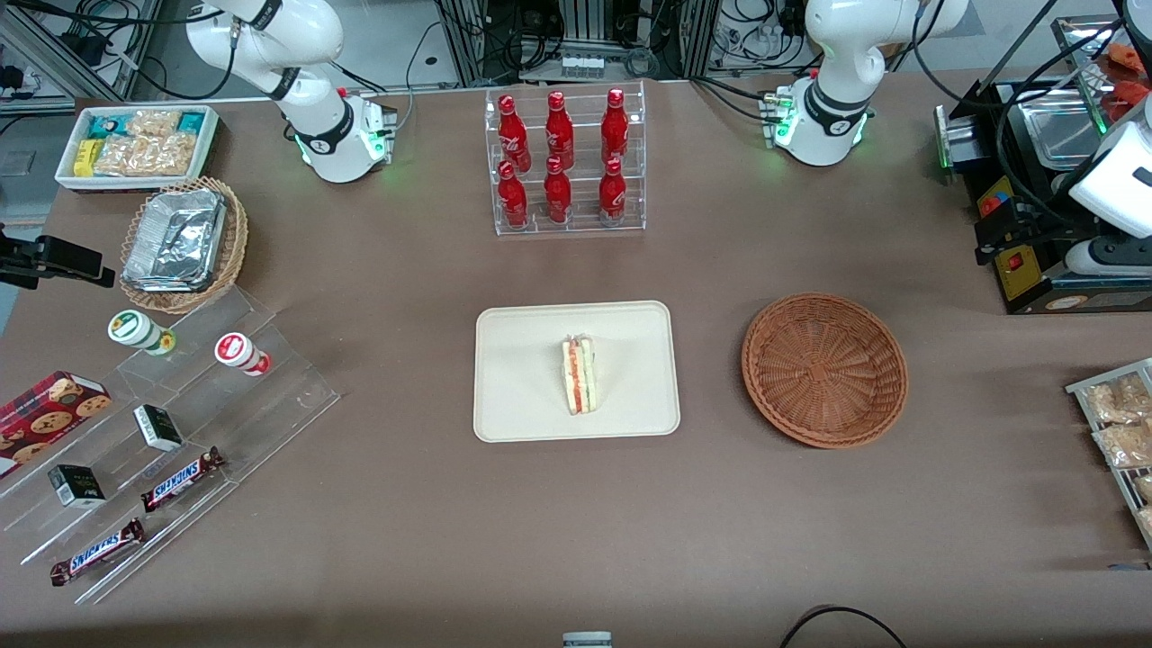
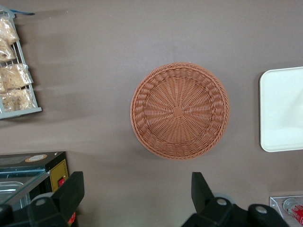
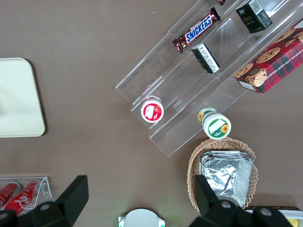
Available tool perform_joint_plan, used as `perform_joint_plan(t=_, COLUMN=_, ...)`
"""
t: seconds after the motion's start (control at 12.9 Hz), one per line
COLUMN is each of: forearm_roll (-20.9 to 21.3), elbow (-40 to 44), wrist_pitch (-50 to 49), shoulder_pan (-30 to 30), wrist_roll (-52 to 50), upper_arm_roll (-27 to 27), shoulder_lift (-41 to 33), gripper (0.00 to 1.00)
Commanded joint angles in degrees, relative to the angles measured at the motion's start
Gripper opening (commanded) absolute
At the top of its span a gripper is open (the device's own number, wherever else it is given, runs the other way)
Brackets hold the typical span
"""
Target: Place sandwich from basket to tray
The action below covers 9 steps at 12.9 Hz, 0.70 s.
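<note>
sandwich (image 1: 580,374): lying on the tray, near its middle, cut edge up (red-orange and green layers showing).
tray (image 1: 522,396): flat on the table, at the centre of the front view; one rounded end of it also shows in the left wrist view (image 2: 284,123).
basket (image 1: 824,369): beside the tray toward the working arm's end of the table, apart from it, nothing inside; the left wrist view looks straight down into it (image 2: 180,111).
gripper (image 2: 137,194): fingers spread wide, nothing between them, high above the table with the basket below it; bare brown table shows between the two fingertips (image 2: 201,189).
bottle rack (image 1: 567,162): clear stand with six red bottles, farther from the front camera than the tray.
stepped display (image 1: 180,423): clear acrylic steps toward the parked arm's end, holding two Snickers bars (image 1: 180,477), small dark boxes and two round cups.
foil basket (image 1: 184,243): lighter wicker with a crumpled foil container, next to the display.
snack rack (image 2: 16,80): bagged snacks, at the working arm's end of the table.
</note>
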Motion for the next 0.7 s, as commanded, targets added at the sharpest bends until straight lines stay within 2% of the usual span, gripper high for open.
perform_joint_plan(t=0.0, forearm_roll=0.1, elbow=4.4, wrist_pitch=-0.6, shoulder_pan=0.7, wrist_roll=-0.7, upper_arm_roll=-0.7, shoulder_lift=3.6, gripper=1.0)
perform_joint_plan(t=0.16, forearm_roll=0.2, elbow=7.1, wrist_pitch=-1.5, shoulder_pan=0.6, wrist_roll=-0.5, upper_arm_roll=-0.6, shoulder_lift=5.5, gripper=1.0)
perform_joint_plan(t=0.62, forearm_roll=0.3, elbow=6.7, wrist_pitch=-2.8, shoulder_pan=0.6, wrist_roll=-0.8, upper_arm_roll=-0.3, shoulder_lift=4.6, gripper=1.0)
